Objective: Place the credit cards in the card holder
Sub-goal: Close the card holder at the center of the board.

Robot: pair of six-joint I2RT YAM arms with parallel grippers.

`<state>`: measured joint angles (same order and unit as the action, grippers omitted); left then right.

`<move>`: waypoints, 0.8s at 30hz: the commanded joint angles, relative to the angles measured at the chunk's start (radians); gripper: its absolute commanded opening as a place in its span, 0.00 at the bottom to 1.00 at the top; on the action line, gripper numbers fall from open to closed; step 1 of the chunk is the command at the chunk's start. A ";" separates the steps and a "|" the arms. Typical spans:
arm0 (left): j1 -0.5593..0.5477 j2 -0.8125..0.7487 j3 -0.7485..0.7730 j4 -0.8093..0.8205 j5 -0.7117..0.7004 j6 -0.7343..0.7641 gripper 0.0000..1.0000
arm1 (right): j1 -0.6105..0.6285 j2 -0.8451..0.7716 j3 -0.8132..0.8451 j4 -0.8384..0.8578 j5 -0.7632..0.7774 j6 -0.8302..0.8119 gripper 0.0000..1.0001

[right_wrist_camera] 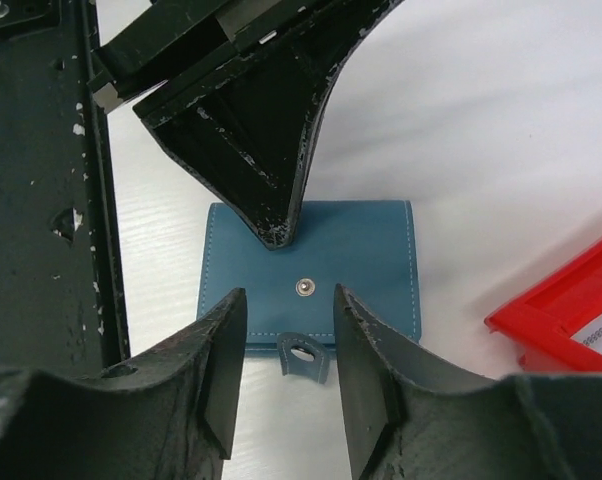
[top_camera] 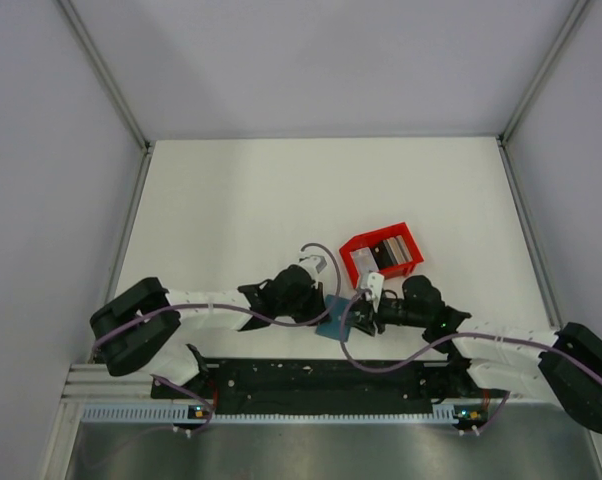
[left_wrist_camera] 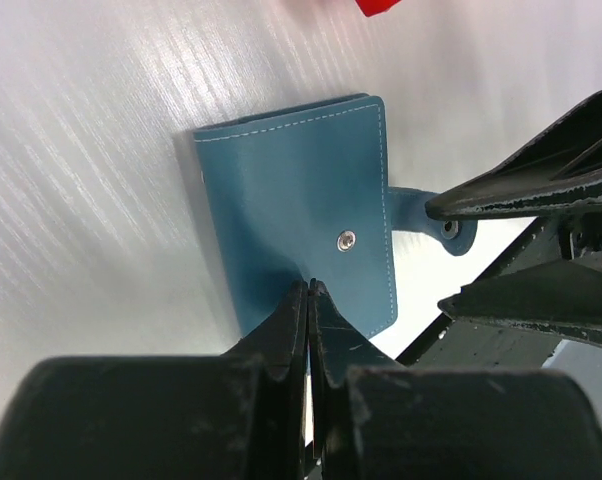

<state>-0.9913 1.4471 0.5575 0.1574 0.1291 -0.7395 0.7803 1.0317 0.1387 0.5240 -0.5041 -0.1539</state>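
Observation:
The card holder (top_camera: 333, 320) is a teal wallet lying flat and folded on the white table, between the two grippers. Its strap tab (right_wrist_camera: 303, 355) hangs loose, off the snap stud (right_wrist_camera: 303, 288) on the cover. My left gripper (left_wrist_camera: 309, 288) is shut with nothing between its jaws, and its tips rest on the cover of the card holder (left_wrist_camera: 291, 210). My right gripper (right_wrist_camera: 289, 300) is open, its fingers on either side of the loose tab and just above the card holder (right_wrist_camera: 371, 250). Grey and pale credit cards (top_camera: 389, 253) lie in the red tray.
The red tray (top_camera: 353, 247) stands just behind the right gripper, and its corner (right_wrist_camera: 571, 310) shows at the right wrist view's edge. The black base rail (top_camera: 321, 378) runs along the table's near edge, close to the wallet. White walls enclose the table on three sides.

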 commanded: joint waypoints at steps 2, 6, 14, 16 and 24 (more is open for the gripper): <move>-0.009 0.024 -0.034 0.096 -0.019 -0.050 0.01 | -0.009 -0.061 0.082 -0.109 0.039 0.128 0.45; -0.015 0.004 -0.041 0.106 -0.020 -0.064 0.01 | -0.010 -0.148 0.143 -0.254 0.151 0.305 0.48; -0.023 -0.120 0.027 -0.010 -0.081 0.040 0.04 | -0.010 -0.318 0.211 -0.654 0.604 0.798 0.35; -0.023 -0.135 0.051 -0.047 -0.104 0.069 0.05 | -0.010 -0.317 0.214 -0.700 0.605 0.876 0.31; -0.021 -0.119 0.039 -0.105 -0.155 0.127 0.04 | -0.009 -0.292 0.151 -0.725 0.507 1.042 0.20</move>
<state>-1.0100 1.3346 0.6083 0.0784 0.0280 -0.6601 0.7799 0.7280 0.3130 -0.1703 0.0212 0.7475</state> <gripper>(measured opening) 0.045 0.224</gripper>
